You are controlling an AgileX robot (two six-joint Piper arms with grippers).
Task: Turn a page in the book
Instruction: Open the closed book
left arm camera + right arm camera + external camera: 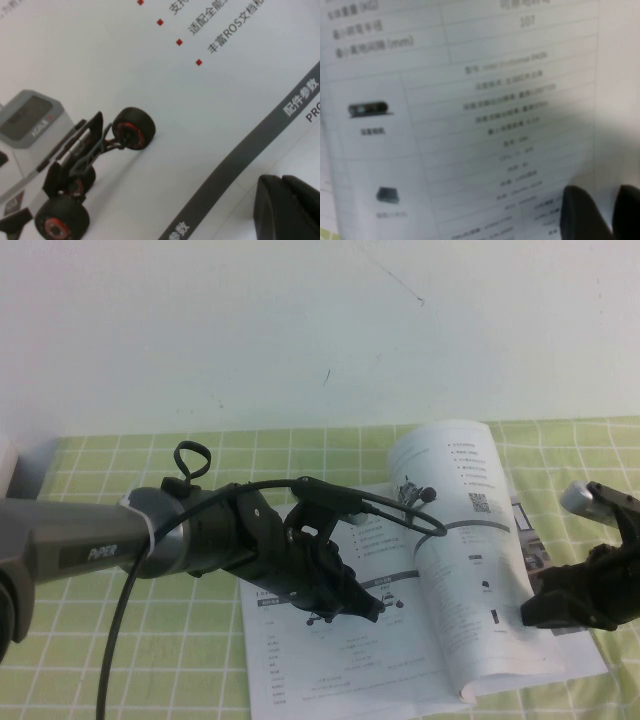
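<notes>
While the glossy book [400, 640] is lying open on the green checked cloth [100, 640] | left gripper [372, 612] is pressing its left page, jaw state untellable | right gripper [530, 615] is pinching the curled right page [470, 540].

One book [400, 620] lies open on the checked cloth [100, 640], with one page [470, 540] raised. Two grippers are there: the left gripper [372, 608] (over the book's left half) and the right gripper [535, 612] at the page's edge.
</notes>
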